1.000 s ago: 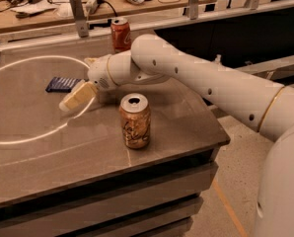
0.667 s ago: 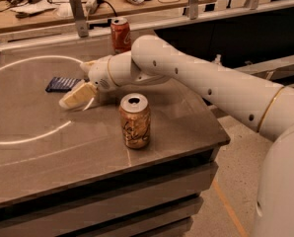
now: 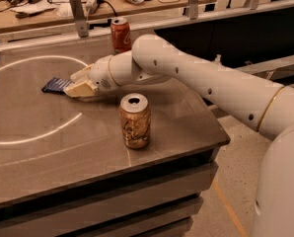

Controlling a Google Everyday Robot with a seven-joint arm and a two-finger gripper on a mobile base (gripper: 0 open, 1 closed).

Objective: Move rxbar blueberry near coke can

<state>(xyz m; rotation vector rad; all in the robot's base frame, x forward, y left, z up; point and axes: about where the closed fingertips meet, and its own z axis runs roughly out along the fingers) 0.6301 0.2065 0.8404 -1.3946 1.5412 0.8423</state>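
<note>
Where a second ago the gripper (image 3: 78, 87) hung tilted just right of the rxbar blueberry (image 3: 54, 85), it now sits lower and flatter over the table (image 3: 186, 125), its tip meeting the bar's right end. Whether it is apart or closed on the wrapper I cannot tell. The bar itself lies flat in much the same place, on the left side of the tabletop, so I judge the pick is only starting. The coke can (image 3: 121, 33) stands upright at the far edge, well apart from the bar and to its right, so the carry is all left to do. A tan can (image 3: 135, 121) stands nearer, right of the gripper, and could be knocked by the arm. The tabletop is dull grey metal crossed by a pale ring mark (image 3: 38, 132). Beyond it runs a cluttered workbench (image 3: 48, 9), and speckled floor (image 3: 236, 147) shows at right.
</note>
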